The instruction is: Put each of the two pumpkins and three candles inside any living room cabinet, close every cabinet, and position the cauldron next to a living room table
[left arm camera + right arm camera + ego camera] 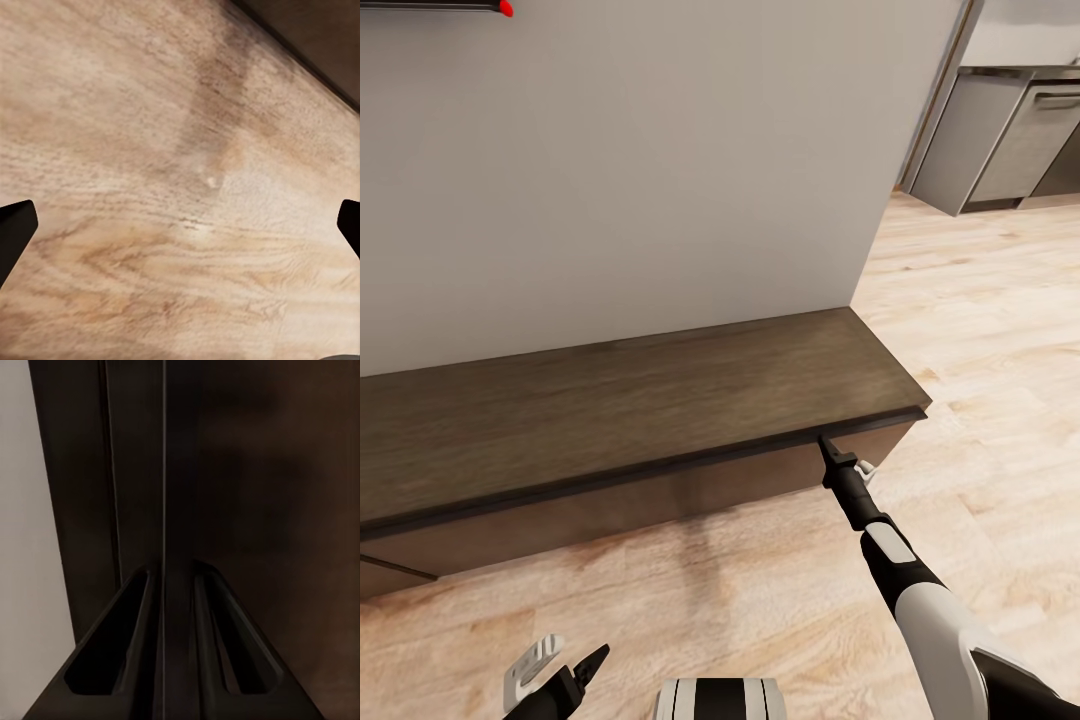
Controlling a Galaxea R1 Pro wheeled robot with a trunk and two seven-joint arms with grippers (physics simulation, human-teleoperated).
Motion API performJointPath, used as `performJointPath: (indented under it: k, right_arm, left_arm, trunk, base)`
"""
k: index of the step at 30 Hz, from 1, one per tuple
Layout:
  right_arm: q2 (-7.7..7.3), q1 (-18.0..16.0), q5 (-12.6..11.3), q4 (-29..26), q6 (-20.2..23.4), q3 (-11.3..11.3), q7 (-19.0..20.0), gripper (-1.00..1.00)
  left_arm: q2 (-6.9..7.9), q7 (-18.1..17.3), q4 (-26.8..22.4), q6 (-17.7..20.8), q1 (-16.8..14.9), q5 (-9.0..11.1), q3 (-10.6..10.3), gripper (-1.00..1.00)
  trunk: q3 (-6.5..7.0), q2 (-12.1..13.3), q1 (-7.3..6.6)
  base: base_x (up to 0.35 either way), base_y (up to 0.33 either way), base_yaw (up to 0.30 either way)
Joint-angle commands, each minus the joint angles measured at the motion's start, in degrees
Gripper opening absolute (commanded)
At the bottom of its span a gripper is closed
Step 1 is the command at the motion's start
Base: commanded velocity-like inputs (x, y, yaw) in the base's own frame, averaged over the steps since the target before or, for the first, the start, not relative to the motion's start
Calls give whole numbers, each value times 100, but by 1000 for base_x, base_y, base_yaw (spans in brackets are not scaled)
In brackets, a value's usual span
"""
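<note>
The cabinet (pixel 620 400) is a long low dark-brown unit against the white wall, its top bare. My right gripper (pixel 826 445) is closed around the dark handle edge of the cabinet front, just under the top near the right end. In the right wrist view the right gripper (pixel 174 585) has its two dark fingers close together against the dark wood (pixel 285 472). My left gripper (pixel 565 665) hangs open low over the floor, holding nothing; its fingertips (pixel 15 225) stand far apart over bare planks. The pumpkins, candles, cauldron and table are out of view.
Light wood floor (pixel 980 330) runs in front of and to the right of the cabinet. Grey kitchen units (pixel 1010 140) stand at the far right past the wall's corner. At the cabinet's far left a front panel (pixel 390 575) seems to stand slightly out.
</note>
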Motion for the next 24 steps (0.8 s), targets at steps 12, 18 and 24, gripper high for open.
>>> performJointPath:
  k: [12, 18, 24]
  right_arm:
    - [3, -15, -45, -12, 46, 0, 18, -100]
    - [3, -15, -45, -12, 46, -1, 18, -100]
    - [3, -15, -44, -12, 46, -1, 15, -100]
  left_arm:
    - [0, -9, -4, 0, -1, 0, -1, 100]
    - [0, -9, -3, 0, -1, 0, -1, 100]
    - [0, -9, -2, 0, -1, 0, -1, 100]
  trunk:
    - [1, 0, -1]
    - [1, 0, -1]
    - [1, 0, -1]
  base:
    - [-53, 0, 0]
    - [-110, 0, 0]
    - [-26, 0, 0]
